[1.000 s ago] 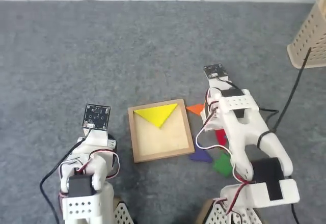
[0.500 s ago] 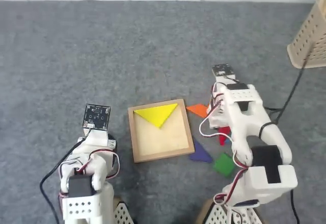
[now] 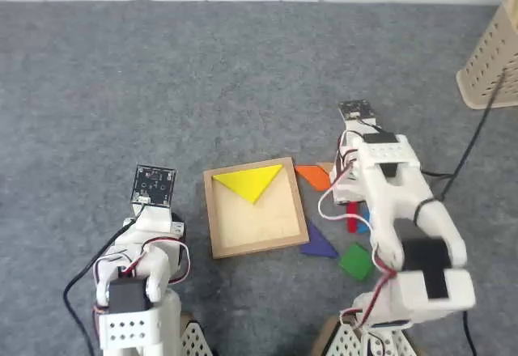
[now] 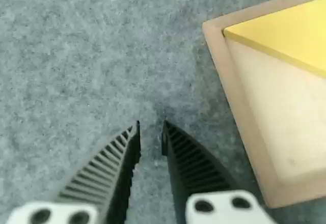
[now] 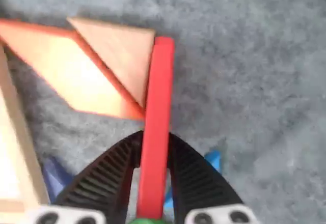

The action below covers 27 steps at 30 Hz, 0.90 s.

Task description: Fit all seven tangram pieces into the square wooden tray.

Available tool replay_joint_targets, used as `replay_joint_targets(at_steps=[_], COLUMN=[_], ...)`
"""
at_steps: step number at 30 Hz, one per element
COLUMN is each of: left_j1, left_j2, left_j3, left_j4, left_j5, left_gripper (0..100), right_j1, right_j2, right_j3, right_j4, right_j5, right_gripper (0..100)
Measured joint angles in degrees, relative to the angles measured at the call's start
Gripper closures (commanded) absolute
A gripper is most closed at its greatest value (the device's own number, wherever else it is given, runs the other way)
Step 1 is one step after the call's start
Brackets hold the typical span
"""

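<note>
Between the black ribbed fingers [image 5: 114, 170] of the right gripper [image 5: 154, 138] stands a red piece [image 5: 159, 96], clamped on its thin edge with both jaws pressed against its flat sides. Whether its lower edge rests on the grey felt [image 5: 254, 56] cannot be told. Just past the fingertips, a pale wooden triangle [image 5: 119, 53] lies flat with one side along the red piece. An orange parallelogram [image 5: 71, 81] lies against the triangle's other side. Close beside one finger a blue piece [image 5: 213, 159] pokes out, and beside the other a purple piece [image 5: 53, 175]. A bit of a green piece [image 5: 149, 220] shows at the gripper's base. Beyond the orange parallelogram runs the rim of the square wooden tray [image 5: 11, 127].

From the high view, the tray [image 3: 215, 235] sits between the two arms. A yellow triangle [image 3: 247, 181] lies inside it, in the corner region farthest from the arm bases. The loose pieces are all on the right gripper's side of the tray.

Near the tray's other side, the left gripper [image 4: 151, 132] hangs over bare felt. Its fingers are slightly parted, with a narrow strip of felt between them and nothing held. The tray's corner and the yellow triangle's point are just beside it.

Well beyond the right arm stands a perforated beige basket [image 3: 494, 48], with a black cable [image 3: 469, 141] from the arm passing in front of it.
</note>
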Motion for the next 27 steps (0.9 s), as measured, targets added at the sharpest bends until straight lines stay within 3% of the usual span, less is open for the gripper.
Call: replay_joint_targets(at_steps=[13,23,27], left_j1=[0.00,0.00,0.00], left_j2=[0.00,0.00,0.00], left_j3=[0.00,0.00,0.00], left_j4=[0.00,0.00,0.00], left_j5=[0.00,0.00,0.00], left_gripper=[93,93,93], right_j1=[-12.31,-31.38,-35.87], right_j2=[-19.08,-14.59,-4.92], right_j3=[7.21,-0.79,-7.30], right_j4=[0.09,0.09,0.09], right_j5=[1.67,1.58,-3.43], right_gripper=[99.2,99.2,98.9])
